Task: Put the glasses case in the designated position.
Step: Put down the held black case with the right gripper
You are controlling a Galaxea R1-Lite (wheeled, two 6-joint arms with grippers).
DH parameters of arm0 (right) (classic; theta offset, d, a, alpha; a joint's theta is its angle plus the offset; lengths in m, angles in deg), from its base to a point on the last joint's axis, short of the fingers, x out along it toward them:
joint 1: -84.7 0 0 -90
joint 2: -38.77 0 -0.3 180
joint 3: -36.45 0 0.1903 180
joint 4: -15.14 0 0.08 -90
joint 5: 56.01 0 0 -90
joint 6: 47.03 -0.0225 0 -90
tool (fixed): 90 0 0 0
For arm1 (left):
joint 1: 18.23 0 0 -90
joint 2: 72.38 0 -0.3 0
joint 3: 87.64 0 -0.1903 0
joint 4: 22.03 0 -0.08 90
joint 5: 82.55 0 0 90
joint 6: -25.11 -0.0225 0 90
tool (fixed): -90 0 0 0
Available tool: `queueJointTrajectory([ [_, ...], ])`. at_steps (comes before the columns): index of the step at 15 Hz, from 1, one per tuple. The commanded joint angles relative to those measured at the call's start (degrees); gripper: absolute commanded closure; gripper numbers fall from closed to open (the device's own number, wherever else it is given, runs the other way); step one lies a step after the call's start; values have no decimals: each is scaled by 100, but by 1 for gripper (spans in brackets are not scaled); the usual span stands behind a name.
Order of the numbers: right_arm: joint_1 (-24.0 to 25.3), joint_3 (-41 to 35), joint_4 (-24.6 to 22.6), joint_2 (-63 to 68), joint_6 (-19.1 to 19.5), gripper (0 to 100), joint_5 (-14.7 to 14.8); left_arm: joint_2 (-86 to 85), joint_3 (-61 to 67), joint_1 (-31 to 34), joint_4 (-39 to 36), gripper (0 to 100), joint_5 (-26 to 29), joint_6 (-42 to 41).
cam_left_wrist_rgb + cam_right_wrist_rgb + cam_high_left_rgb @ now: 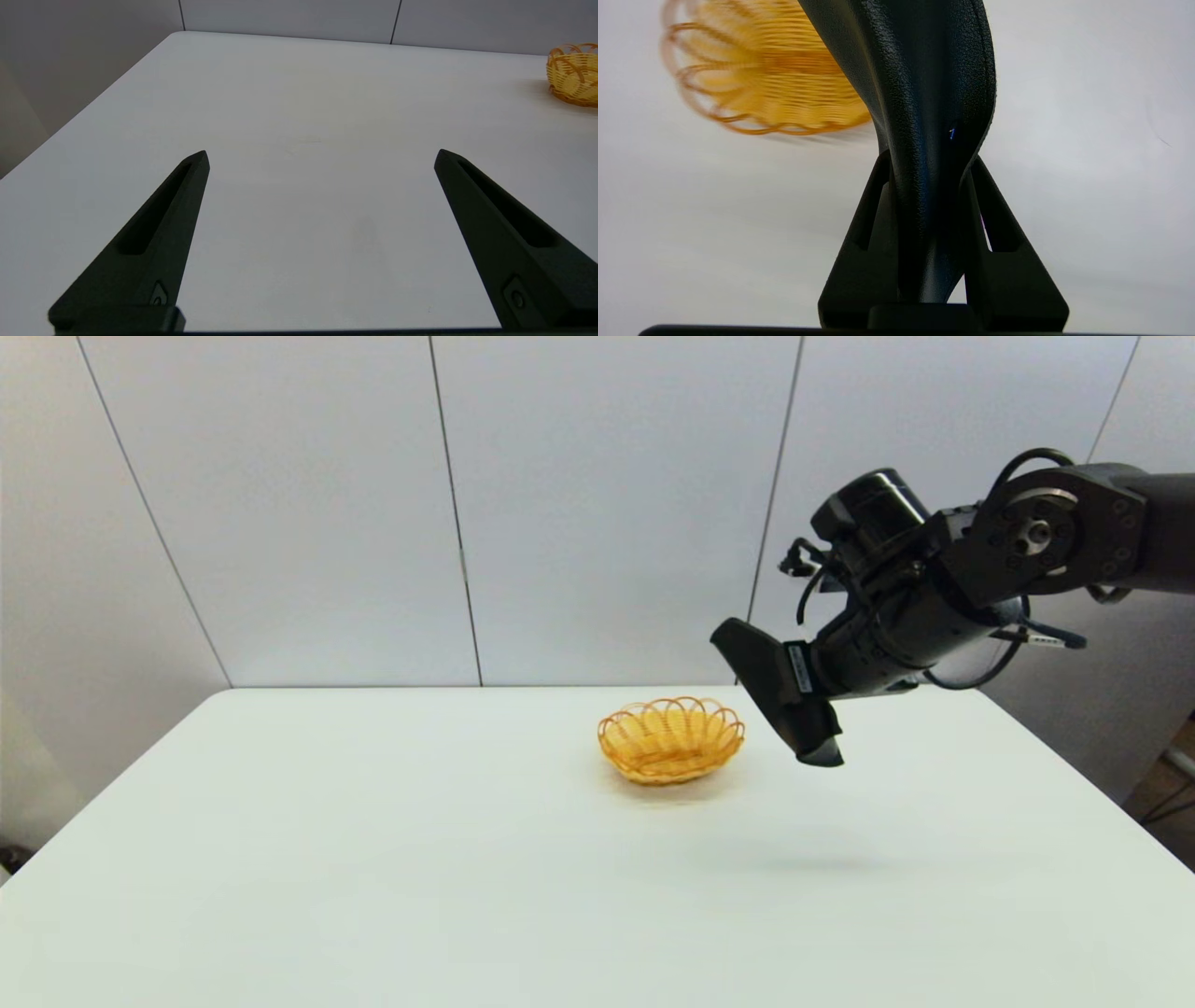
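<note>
Glasses case (777, 689) clamped in right gripper (930, 163), aloft beside wicker basket (670, 739); left gripper (321, 156) spread wide.

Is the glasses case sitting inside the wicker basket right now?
No, the right gripper holds the glasses case in the air, beside the wicker basket, which holds nothing.

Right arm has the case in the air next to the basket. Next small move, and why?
Probably lower it to the right, away from the basket. The right gripper is shut on the glasses case, which hangs tilted above the white table, just right of the wicker basket, and the tabletop beneath looks bare. Release only once it rests. The left gripper stays open over the table's left part.
</note>
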State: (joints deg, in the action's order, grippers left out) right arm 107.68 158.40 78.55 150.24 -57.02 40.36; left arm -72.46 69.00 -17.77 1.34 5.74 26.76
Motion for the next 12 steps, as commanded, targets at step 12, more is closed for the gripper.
queueJointTrajectory([
  [12, -602, -990, -41, -328, -433, 100, -12, 7, 0, 6, 0, 0, -5, 2],
])
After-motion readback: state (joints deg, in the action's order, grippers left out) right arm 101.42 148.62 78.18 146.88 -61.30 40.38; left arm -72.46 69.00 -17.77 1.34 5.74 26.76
